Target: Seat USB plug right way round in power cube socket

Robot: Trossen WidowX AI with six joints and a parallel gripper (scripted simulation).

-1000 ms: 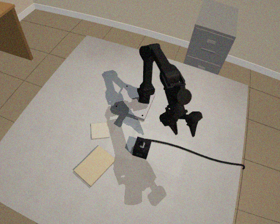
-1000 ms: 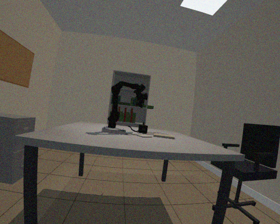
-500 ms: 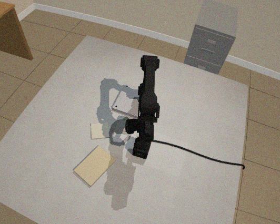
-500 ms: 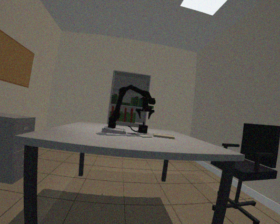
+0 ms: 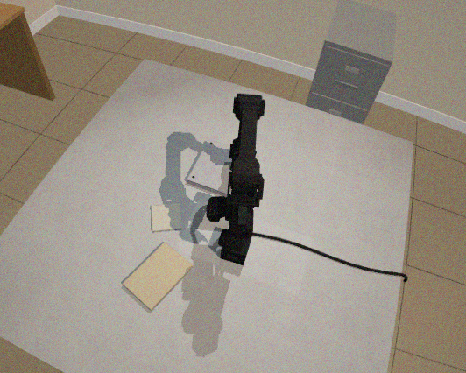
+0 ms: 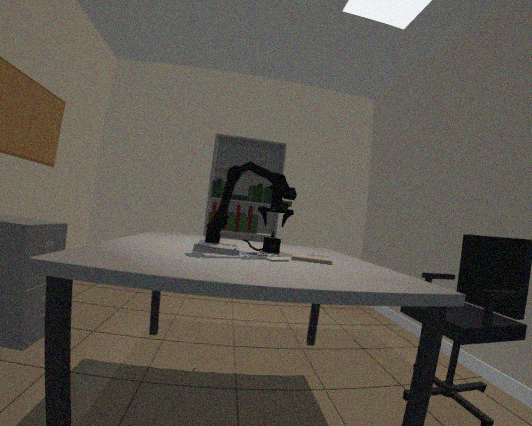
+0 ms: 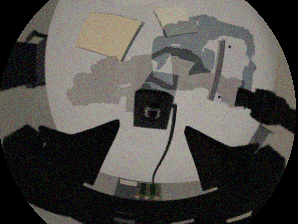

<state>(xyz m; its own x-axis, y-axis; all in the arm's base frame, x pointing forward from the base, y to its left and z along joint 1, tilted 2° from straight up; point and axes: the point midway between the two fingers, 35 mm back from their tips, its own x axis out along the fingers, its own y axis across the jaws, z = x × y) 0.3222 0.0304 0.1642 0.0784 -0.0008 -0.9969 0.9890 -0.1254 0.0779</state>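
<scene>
The USB plug (image 7: 152,111) sits in the power cube (image 7: 150,108) on the bench (image 5: 335,184), seen only by the wrist camera; from the top the arm hides it. The hand (image 6: 274,215) hangs above the cube, fingers wide apart, holding nothing.

Rises from the base at the table's middle, folds over at the elbow, and reaches toward six o'clock in the top view, the black arm (image 5: 246,144) foreshortened almost end-on. Points the wrist straight down. Hangs the gripper (image 6: 276,216) well above the table in the exterior view, jaws spread wide with nothing between them. Shows both fingers as dark wedges at eight and four o'clock in the wrist view.
</scene>
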